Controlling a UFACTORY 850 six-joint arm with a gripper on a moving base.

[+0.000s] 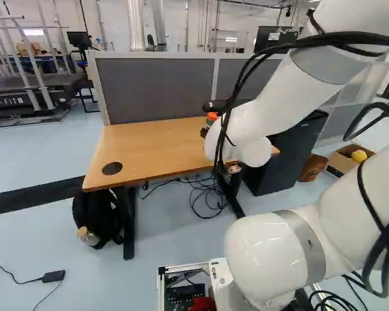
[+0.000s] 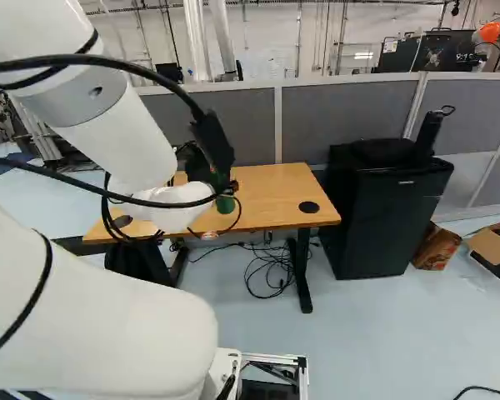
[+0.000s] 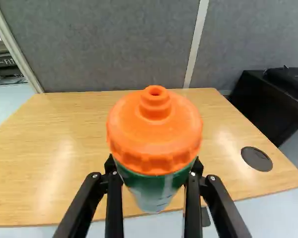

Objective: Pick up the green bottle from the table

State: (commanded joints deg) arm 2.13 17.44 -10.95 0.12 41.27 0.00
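Green bottle point(image 3: 148, 182), orange lid point(image 3: 155, 130), in tool point(image 2: 224, 192)

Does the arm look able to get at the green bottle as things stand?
Yes, by the look of it: the claw appears closed on the green bottle from both sides, just below its orange lid, with nothing visible in the way.

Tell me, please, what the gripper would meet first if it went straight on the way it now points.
With the green bottle held between its fingers, the gripper would probably meet the table first, toward its far side, or else the grey partition behind it; the depth is unclear.
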